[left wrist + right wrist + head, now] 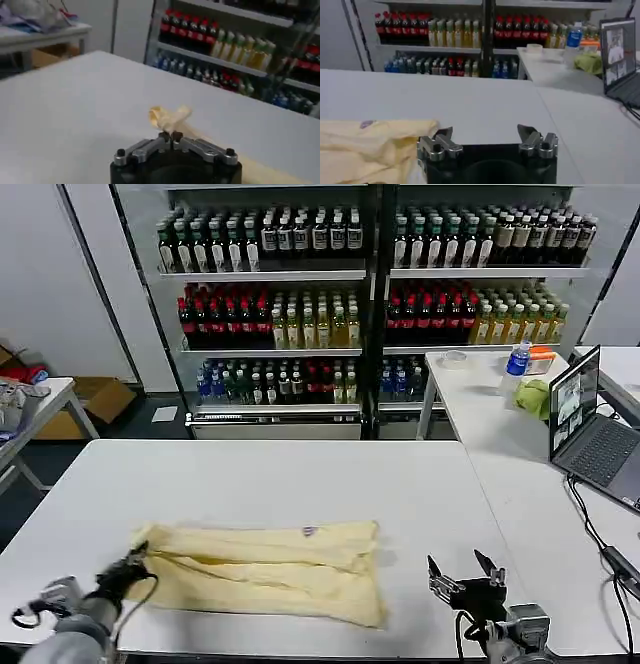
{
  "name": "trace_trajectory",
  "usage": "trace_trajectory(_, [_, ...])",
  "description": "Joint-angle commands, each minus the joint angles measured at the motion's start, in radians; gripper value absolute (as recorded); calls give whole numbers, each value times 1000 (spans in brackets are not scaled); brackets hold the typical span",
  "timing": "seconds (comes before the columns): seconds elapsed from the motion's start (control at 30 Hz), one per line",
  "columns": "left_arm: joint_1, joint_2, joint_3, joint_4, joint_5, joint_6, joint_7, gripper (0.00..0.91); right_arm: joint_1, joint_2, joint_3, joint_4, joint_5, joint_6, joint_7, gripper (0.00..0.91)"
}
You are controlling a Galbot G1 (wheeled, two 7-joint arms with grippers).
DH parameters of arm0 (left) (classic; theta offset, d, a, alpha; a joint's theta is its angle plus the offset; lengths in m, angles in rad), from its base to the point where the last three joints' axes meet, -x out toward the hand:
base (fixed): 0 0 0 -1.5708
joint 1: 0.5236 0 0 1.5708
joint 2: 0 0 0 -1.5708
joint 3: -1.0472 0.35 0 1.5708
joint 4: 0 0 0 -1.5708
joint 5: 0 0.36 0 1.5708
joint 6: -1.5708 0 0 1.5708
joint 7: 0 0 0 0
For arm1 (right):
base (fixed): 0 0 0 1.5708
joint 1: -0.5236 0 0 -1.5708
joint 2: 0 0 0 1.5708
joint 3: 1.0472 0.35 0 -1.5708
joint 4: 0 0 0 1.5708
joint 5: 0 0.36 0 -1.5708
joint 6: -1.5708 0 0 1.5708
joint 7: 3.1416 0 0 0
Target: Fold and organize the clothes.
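White desk (300, 474) before stocked drink shelves (270, 304): clothes (270, 569), folded into a cream band, near front edge. Left gripper (135, 562), fingers clamped on its left corner. Right gripper (465, 574), fingers apart, just beside the clothes' right end.

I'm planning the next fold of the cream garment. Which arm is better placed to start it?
Probably the left. Its left pincer is shut on the cream garment at its left end, already lifting it. The right pincer is open over bare table, apart from the cloth.
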Motion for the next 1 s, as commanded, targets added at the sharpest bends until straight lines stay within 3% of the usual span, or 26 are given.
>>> trace_trajectory(0.03, [-10, 145, -170, -22, -49, 29, 5, 10, 5, 3, -6, -3, 3, -1, -1, 907])
trace_trajectory(0.23, [-2, 86, -27, -223, -25, 42, -8, 10, 7, 7, -16, -7, -3, -1, 1, 907])
trace_trajectory(0.43, [-63, -4, 110, -288, -240, 77, -42, 10, 9, 5, -22, -14, -8, -3, 2, 907])
trace_trajectory(0.67, [-65, -121, 255, -301, -352, 78, -66, 10, 26, -1, -34, -30, -10, -4, 2, 907])
trace_trajectory(1.0, [-124, -247, 453, -193, -289, 65, -117, 10, 42, -15, -40, -49, -7, -3, 0, 907])
